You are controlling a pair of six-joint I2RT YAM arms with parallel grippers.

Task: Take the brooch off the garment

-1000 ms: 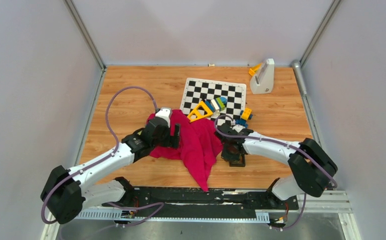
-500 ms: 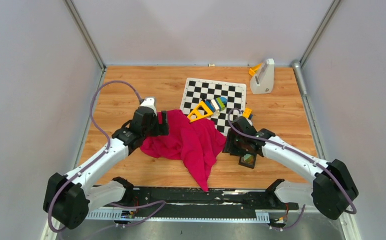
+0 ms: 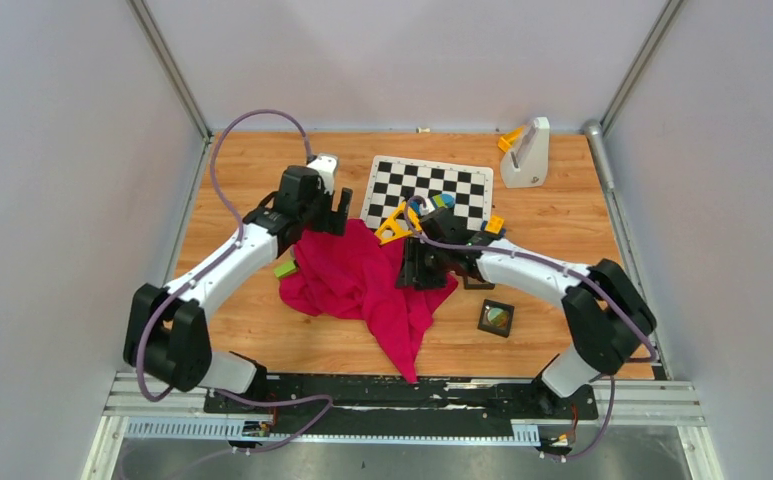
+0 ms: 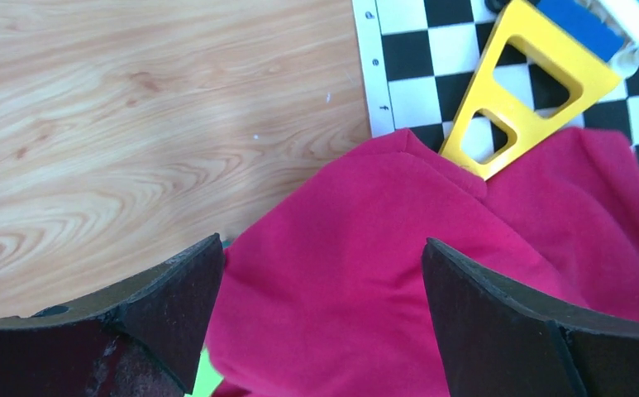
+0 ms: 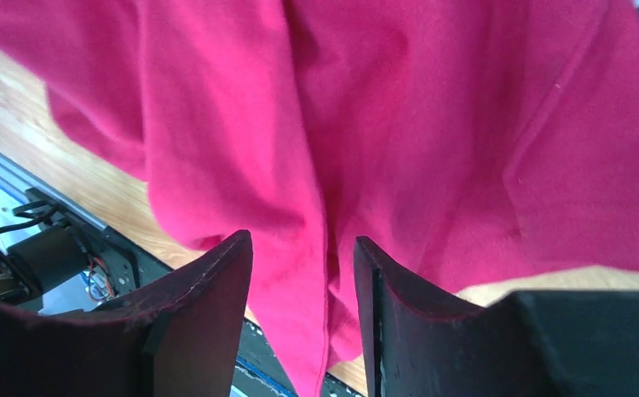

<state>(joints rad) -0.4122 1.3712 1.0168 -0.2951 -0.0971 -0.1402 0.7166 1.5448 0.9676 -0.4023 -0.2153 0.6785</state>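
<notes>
The magenta garment (image 3: 362, 290) lies crumpled at the table's middle, its tail reaching the near rail. A small yellow-green disc, the brooch (image 3: 498, 318), sits inside a black square frame (image 3: 485, 327) on the wood, to the right of the garment and apart from it. My left gripper (image 3: 340, 212) is open over the garment's far left edge; the cloth (image 4: 365, 298) fills the space between its fingers (image 4: 322, 248). My right gripper (image 3: 414, 268) is over the garment's right side, jaws partly open (image 5: 301, 248), with a fold of cloth (image 5: 398, 124) running below the gap.
The chequered board (image 3: 462, 182) lies behind the garment with a yellow triangular toy (image 3: 398, 222), also seen in the left wrist view (image 4: 531, 91), and other blocks (image 3: 434, 207). A lime-green block (image 3: 284, 268) touches the garment's left edge. A white stand (image 3: 525, 152) is at the back right.
My right gripper left the black frame with the disc on the wood and moved left onto the garment. My left gripper moved from the garment's left side to its far edge.
</notes>
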